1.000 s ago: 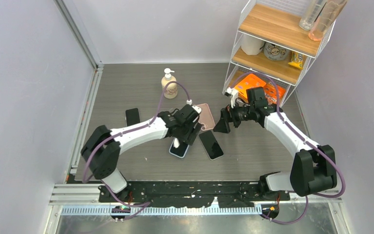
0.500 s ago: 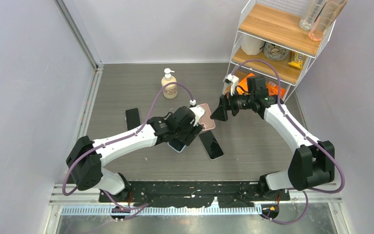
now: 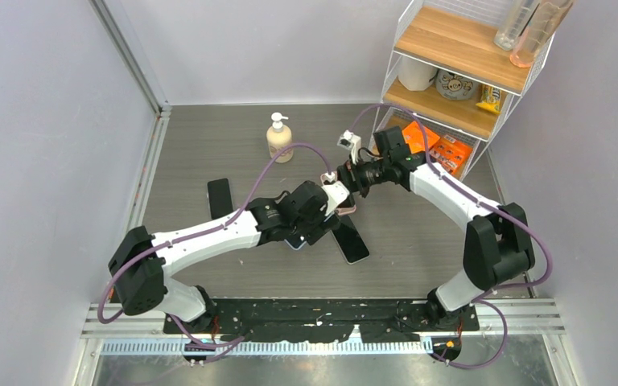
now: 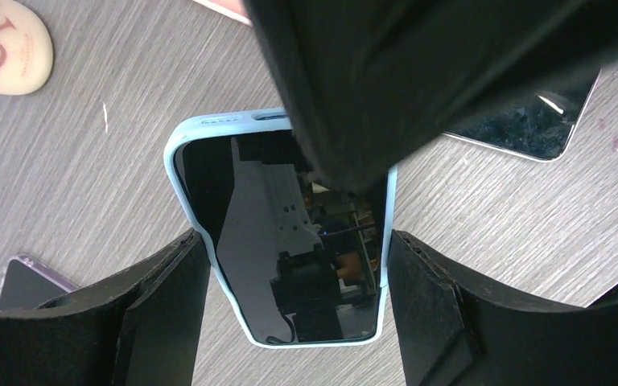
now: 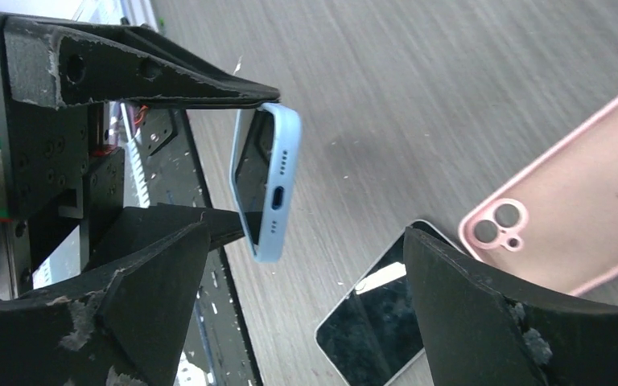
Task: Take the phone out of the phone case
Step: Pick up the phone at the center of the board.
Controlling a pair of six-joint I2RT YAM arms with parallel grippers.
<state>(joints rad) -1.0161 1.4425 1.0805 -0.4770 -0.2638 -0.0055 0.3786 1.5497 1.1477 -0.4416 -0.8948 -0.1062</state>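
Your phone (image 4: 249, 225) sits fully in the light-blue phone case (image 5: 284, 153). It's lifted off the table (image 3: 209, 137) and tilted, with the screen toward the left wrist camera and the port end toward the right wrist camera.

The left gripper (image 4: 295, 241) is clamped on the case's two long edges, one finger (image 4: 161, 305) touching each side.

In the top view the right gripper (image 5: 306, 233) is at 1 o'clock of the phone, just beside it. Its fingers (image 5: 483, 305) are spread wide with nothing gripped. You can't tell if it touches the case.

- **2 o'clock, near:** an empty pink case (image 5: 579, 209), camera cutout showing, flat on the table.
- **4 o'clock, near:** a bare phone (image 3: 351, 240), screen up.
- **10 o'clock, apart:** a black phone (image 3: 219, 193), lying flat.
- **12 o'clock, well apart:** a pump soap bottle (image 3: 278, 138), upright.
- **1 o'clock, far corner:** a wire shelf rack (image 3: 451, 48) with wooden shelves.
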